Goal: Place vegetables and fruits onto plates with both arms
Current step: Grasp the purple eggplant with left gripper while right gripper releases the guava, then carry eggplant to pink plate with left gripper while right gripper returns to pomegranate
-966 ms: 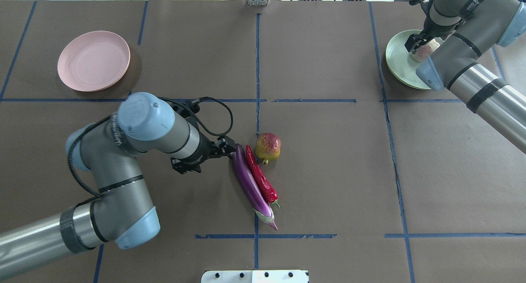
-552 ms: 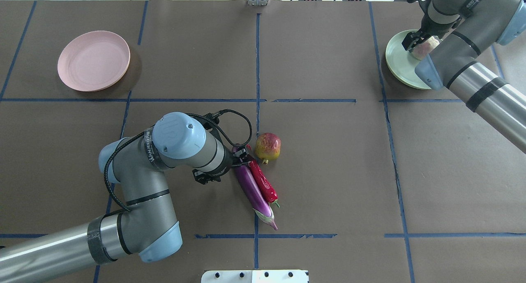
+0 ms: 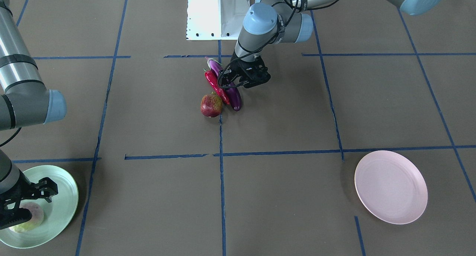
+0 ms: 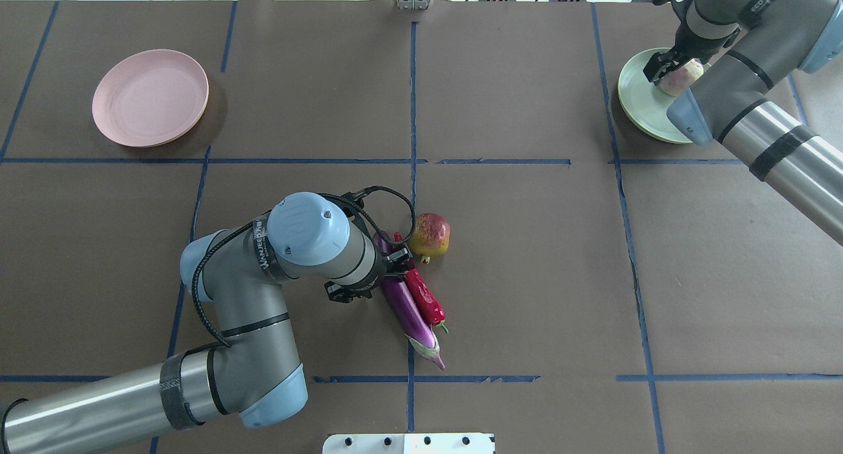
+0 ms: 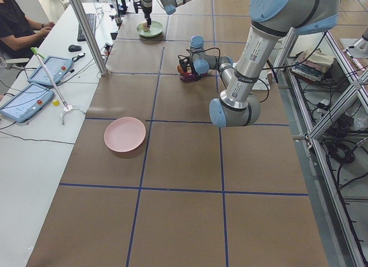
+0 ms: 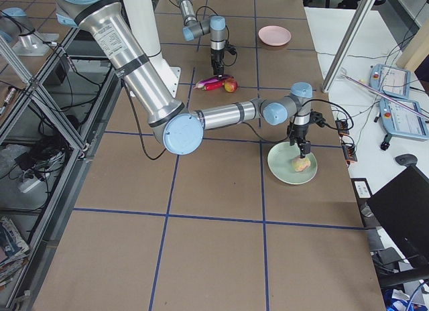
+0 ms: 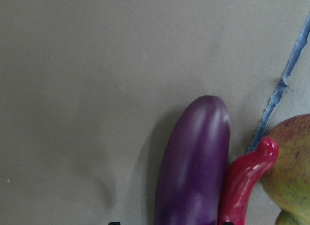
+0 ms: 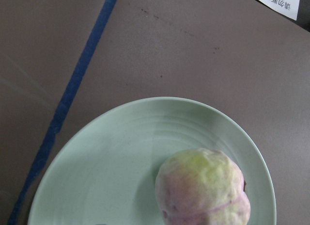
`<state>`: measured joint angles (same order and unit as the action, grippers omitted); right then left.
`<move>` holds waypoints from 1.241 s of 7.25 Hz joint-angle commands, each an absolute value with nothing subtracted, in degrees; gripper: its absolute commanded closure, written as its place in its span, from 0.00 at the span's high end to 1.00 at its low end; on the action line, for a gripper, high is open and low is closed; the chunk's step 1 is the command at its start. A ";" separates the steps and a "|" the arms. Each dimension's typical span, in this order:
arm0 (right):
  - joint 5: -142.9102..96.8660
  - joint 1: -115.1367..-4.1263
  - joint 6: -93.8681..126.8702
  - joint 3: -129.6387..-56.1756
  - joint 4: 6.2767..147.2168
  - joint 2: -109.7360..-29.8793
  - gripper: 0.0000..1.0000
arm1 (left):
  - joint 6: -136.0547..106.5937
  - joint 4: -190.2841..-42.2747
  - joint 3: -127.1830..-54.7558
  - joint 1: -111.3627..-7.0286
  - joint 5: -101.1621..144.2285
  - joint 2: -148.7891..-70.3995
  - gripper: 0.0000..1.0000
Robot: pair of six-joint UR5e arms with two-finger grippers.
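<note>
The purple eggplant (image 4: 405,306) lies mid-table beside the red chili (image 4: 425,296), with the red-brown pomegranate (image 4: 430,235) at their far end. My left gripper (image 4: 394,261) is low over the eggplant's rounded end, open, a finger on each side; the left wrist view shows the eggplant (image 7: 193,171) low and right of centre. The pale green-pink fruit (image 4: 681,78) lies on the mint green plate (image 4: 639,98) at the far right. My right gripper (image 3: 31,202) is open just above that fruit (image 8: 203,191). The pink plate (image 4: 150,98) stands bare at the far left.
The white base block (image 4: 408,443) is at the near table edge. Blue tape lines divide the brown table cover. Operators' desks with tablets (image 5: 23,100) stand beyond the far edge.
My left arm has swung right and lowered its gripper over the eggplant's end. My right gripper has lifted slightly off the pale fruit, which stays on the green plate.
</note>
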<state>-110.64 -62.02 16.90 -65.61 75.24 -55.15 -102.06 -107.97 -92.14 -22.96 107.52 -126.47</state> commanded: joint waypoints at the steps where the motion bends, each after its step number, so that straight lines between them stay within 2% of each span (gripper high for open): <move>1: -110.83 -62.14 16.96 -66.70 75.32 -55.46 1.00 | -102.13 -108.02 -92.02 -22.85 107.49 -126.65 0.40; 3: -114.93 -61.96 20.18 -70.47 75.41 -55.64 1.00 | -101.78 -108.54 -92.98 -23.03 107.49 -126.56 0.04; 5: -120.75 -57.42 36.66 -79.05 75.32 -55.81 1.00 | -101.52 -108.46 -97.10 -32.20 107.49 -125.08 0.01; 6: -121.20 -54.52 43.26 -82.23 75.32 -55.98 1.00 | -100.64 -108.81 -97.12 -36.52 107.66 -121.94 0.01; 8: -120.77 -46.36 60.56 -88.65 75.76 -55.64 1.00 | -88.30 -108.02 -95.90 -45.22 107.84 -118.59 0.01; 9: -118.67 -42.32 66.91 -90.51 75.94 -55.03 1.00 | -81.80 -108.02 -92.32 -49.79 108.02 -118.04 0.01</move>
<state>-120.37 -47.34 57.95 -87.54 75.74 -55.59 -89.31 -108.14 -95.29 -44.21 107.85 -119.45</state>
